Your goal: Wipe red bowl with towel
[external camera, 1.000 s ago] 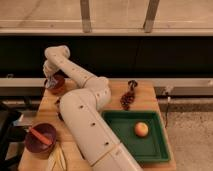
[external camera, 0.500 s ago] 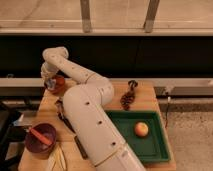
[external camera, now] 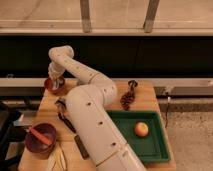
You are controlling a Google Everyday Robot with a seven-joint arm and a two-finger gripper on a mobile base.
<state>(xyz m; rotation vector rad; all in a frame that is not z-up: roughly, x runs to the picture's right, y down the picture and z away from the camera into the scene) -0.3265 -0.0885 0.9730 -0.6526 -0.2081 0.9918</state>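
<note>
The red bowl (external camera: pixel 55 89) sits at the far left corner of the wooden table. My arm reaches across the table to it, and my gripper (external camera: pixel 55 83) slants down into the bowl. The fingers are shut, and a pale grey bit of the towel (external camera: pixel 56 81) shows at their tips, inside the bowl's rim. Most of the towel is hidden behind the gripper and the bowl's wall.
A dark maroon bowl (external camera: pixel 36 146) holding an orange stick stands at the front left. A green tray (external camera: pixel 152 145) with an orange fruit (external camera: pixel 141 129) fills the right side. A dark brown clump (external camera: pixel 127 98) lies at mid-back, and pale yellow strips (external camera: pixel 57 158) lie at the front edge.
The gripper has sunk slightly and shifted a little within the red bowl. The bowl and everything else on the table have stayed put.
</note>
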